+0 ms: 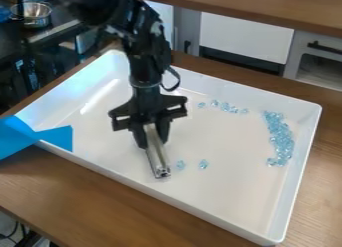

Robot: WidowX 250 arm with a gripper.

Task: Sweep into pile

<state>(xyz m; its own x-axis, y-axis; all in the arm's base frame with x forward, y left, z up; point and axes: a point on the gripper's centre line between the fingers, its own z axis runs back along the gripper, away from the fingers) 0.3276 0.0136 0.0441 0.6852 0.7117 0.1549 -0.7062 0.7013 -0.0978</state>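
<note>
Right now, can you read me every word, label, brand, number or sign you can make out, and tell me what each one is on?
No readable text anywhere.
Black robot arm: pale specks, too blurred to tell if they are print.
White tray, silver bar and blue beads: no lettering I can make out.
Blue sheet: no lettering I can make out.
</note>
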